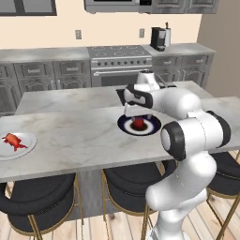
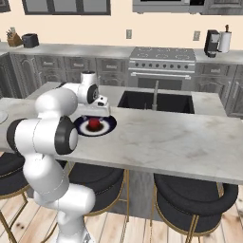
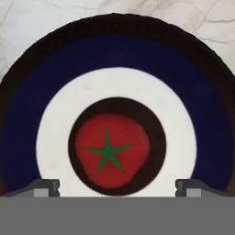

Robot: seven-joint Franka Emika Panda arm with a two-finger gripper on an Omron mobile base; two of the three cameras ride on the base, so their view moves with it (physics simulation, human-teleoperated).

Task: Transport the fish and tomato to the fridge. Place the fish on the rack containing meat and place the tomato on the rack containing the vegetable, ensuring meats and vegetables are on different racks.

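- Red and round, the tomato with a green star-shaped stem [image 3: 111,150] is sitting in the dark centre of a round plate with dark blue, white and black rings [image 3: 114,55], on the pale marbled island counter [image 1: 79,136].
- The white arm's two-finger gripper [image 3: 117,186] is hanging directly above that tomato, pointing straight down at it.
- Its two small dark finger tips [image 3: 43,187] are standing spread wide, one on each side of the tomato and apart from it, gripping nothing.
- In the left base view, the orange-red fish [image 1: 14,141] is lying on a round white plate [image 1: 29,149] at the left end of the same counter, well apart from the ringed plate.
- Beyond the ringed plate, a dark sink basin with a grey faucet [image 2: 155,100] is sitting in the far side of the island.
- Round black stools with gold legs [image 1: 40,204] are standing along the near edge of the counter.
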